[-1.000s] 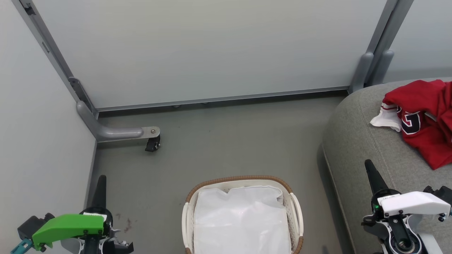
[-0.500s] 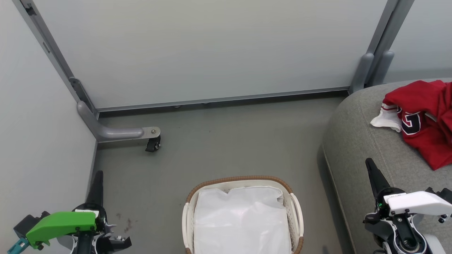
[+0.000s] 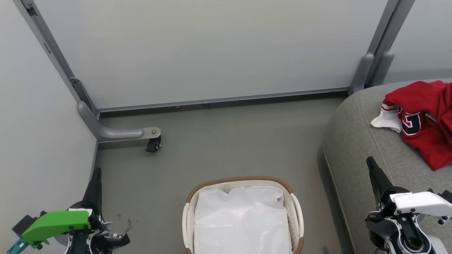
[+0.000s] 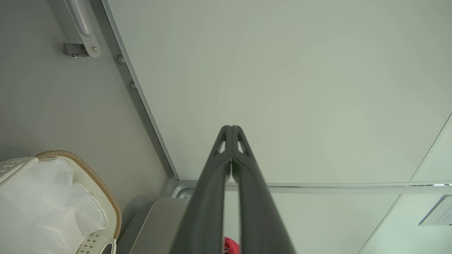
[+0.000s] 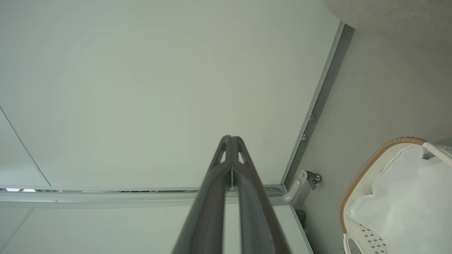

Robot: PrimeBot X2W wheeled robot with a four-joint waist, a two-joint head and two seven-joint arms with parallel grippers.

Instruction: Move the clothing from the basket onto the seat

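Observation:
The red clothing (image 3: 425,120), with a white sleeve and a dark letter, lies on the grey seat (image 3: 360,141) at the right edge of the head view; a red scrap (image 4: 230,246) shows in the left wrist view. The white basket (image 3: 243,181) with a brown rim stands on the floor at bottom centre, holding a white liner (image 3: 242,220). My left gripper (image 3: 96,173) is at the lower left, shut and empty. My right gripper (image 3: 370,163) is at the lower right over the seat's front, shut and empty. Both wrist views show fingers pressed together: left gripper (image 4: 231,128), right gripper (image 5: 230,138).
Pale partition panels (image 3: 212,49) enclose the back and left. A grey metal foot with a black caster (image 3: 152,144) juts onto the floor at the left. The basket (image 4: 84,169) shows at lower left in the left wrist view and the basket (image 5: 374,158) at lower right in the right wrist view.
Both arms have risen slightly, the left also drifting left. Both grippers stay shut; clothing and basket have not moved.

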